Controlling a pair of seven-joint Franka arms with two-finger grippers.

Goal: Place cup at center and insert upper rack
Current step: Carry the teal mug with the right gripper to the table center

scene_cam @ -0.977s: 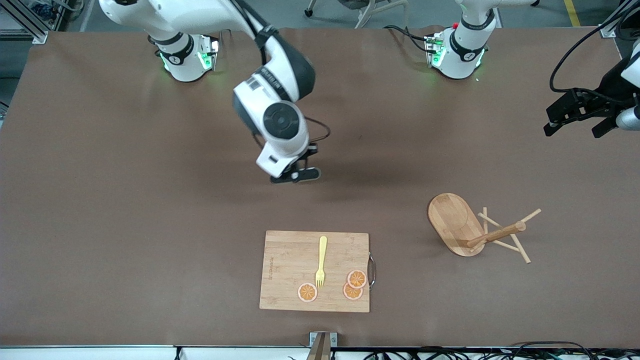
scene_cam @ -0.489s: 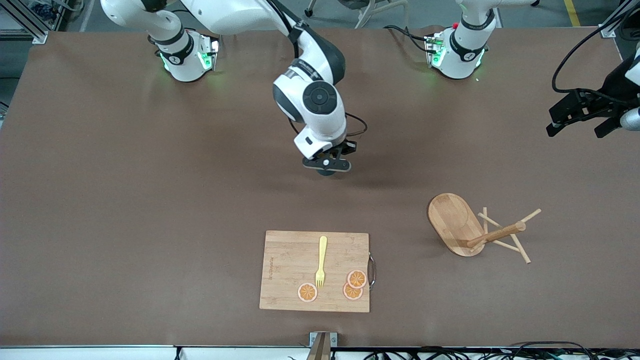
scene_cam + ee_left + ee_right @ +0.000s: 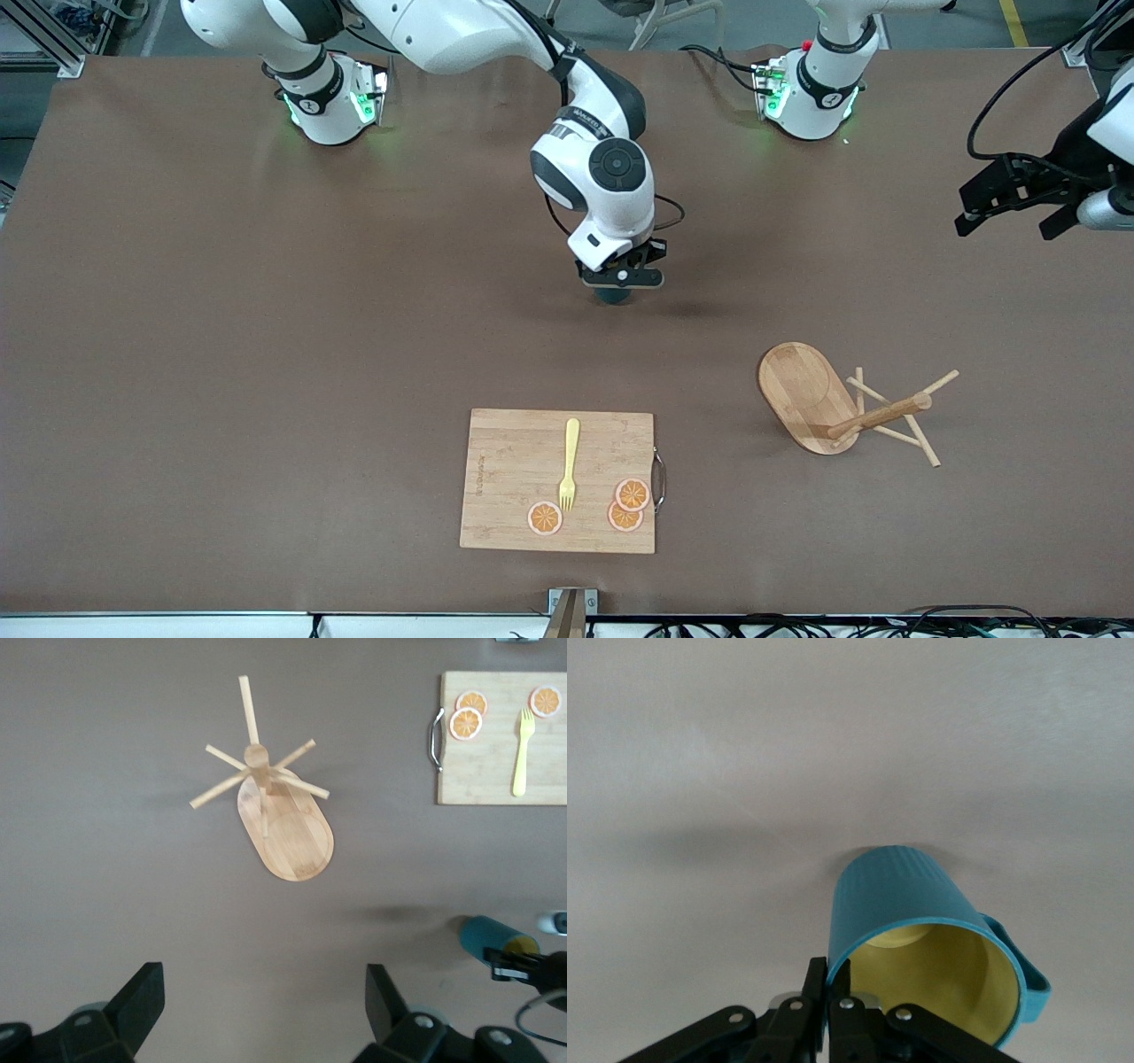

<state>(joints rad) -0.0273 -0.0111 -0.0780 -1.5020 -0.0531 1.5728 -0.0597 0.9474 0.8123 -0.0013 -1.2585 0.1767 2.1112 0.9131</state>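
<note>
Cup (image 3: pixel 921 930): teal outside, yellow inside, tilted, pinched at its rim above the table's middle
Upper rack (image 3: pixel 833 403): wooden mug-tree, standing upright on its base, toward the left arm's end

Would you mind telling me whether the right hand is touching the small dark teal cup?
Touching: the right wrist view shows the right hand pinching the small dark teal cup at its rim, one finger inside, one outside.

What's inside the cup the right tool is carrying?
Nothing visible: the cup, pinched at its rim by the right tool, shows a bare yellow inside. The tool's fingers cover part of the rim, and the deepest part is in shadow.
</note>
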